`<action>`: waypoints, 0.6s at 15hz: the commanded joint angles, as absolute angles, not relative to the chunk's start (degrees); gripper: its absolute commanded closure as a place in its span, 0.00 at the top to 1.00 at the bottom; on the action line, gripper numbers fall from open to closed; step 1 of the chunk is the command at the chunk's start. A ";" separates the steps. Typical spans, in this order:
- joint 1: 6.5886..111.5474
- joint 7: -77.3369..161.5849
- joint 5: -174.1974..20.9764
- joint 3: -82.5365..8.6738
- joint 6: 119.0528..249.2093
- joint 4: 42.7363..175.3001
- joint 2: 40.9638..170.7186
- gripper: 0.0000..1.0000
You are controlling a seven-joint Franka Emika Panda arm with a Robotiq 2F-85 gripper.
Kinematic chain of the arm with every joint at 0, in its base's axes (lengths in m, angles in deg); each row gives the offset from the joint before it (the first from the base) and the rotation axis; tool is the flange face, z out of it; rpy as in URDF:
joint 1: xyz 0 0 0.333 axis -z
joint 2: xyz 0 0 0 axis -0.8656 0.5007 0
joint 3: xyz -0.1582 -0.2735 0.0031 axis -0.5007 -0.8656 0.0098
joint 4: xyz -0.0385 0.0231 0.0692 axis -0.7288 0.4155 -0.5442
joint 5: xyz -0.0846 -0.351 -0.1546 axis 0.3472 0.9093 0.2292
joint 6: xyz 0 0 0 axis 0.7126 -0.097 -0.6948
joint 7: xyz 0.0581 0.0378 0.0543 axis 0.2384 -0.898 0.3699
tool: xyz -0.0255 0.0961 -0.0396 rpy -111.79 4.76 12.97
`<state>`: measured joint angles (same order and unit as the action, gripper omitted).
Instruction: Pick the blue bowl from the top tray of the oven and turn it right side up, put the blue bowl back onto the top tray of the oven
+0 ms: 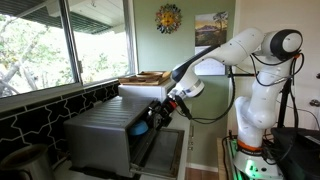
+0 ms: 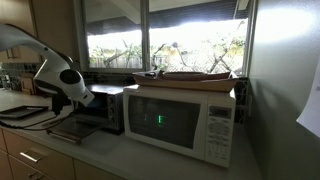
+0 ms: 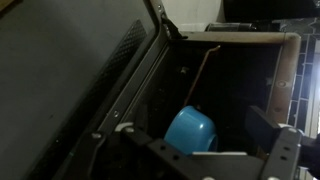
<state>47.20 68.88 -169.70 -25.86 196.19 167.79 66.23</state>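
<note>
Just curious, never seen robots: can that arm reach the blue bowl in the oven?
Probably yes: the oven stands open, and the blue bowl sits just ahead of the open jaws, nothing between.

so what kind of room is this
Most likely a home kitchen: a white microwave sits on a countertop with wooden drawers below, and a grey countertop oven stands open beside it under a window.

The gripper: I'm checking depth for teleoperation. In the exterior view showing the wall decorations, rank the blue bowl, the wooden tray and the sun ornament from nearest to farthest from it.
1. blue bowl, right by the gripper, at the opening of the oven.
2. wooden tray, higher up, behind.
3. sun ornament, high on the far wall.
</note>
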 commanded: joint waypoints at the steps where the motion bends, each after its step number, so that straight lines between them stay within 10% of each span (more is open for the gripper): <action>1: 47.11 74.49 -177.19 -26.32 196.86 168.14 68.33 1.00; 9: 48.32 81.83 -188.48 -26.40 196.41 167.45 71.12 1.00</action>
<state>47.94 78.06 -183.75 -26.20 196.20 167.93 69.91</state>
